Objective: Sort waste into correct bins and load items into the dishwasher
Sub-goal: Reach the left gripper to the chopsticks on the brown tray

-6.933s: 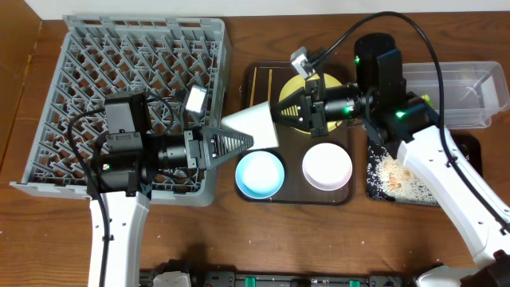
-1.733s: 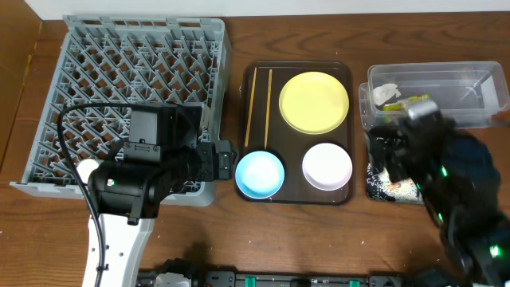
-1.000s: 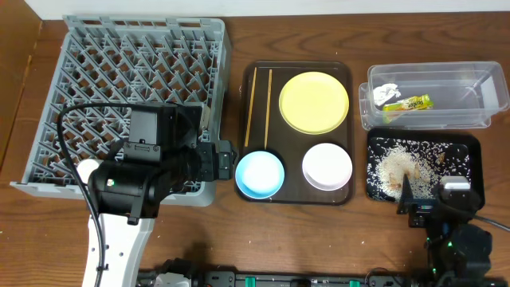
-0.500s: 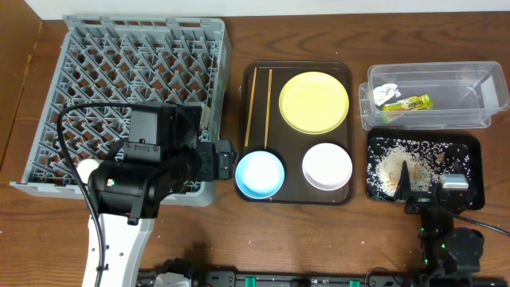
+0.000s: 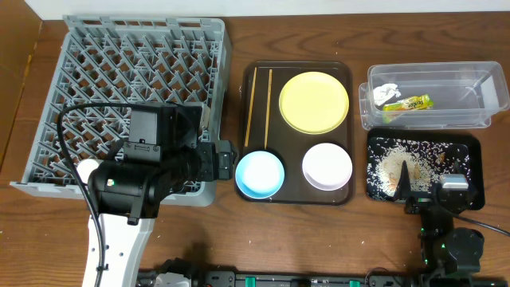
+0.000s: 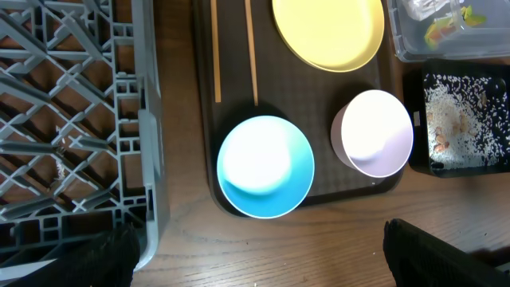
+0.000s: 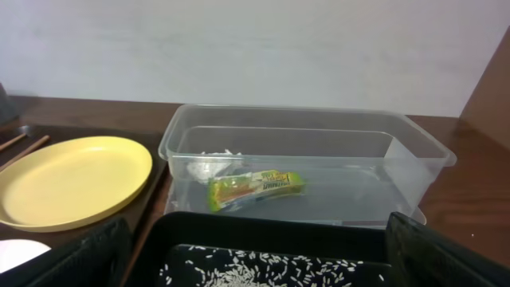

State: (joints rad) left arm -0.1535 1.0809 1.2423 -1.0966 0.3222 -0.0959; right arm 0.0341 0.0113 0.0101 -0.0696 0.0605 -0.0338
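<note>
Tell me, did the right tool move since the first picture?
Yes. It hung over the yellow plate; now the right tool sits at the near edge of the black tray, right of the plate.

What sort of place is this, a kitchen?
Likely a lab bench staged for dish clearing, not a real kitchen: a grey dish rack, a serving tray of dishes and a clear tub of rubbish sit on a wooden table beside a robot arm.
</note>
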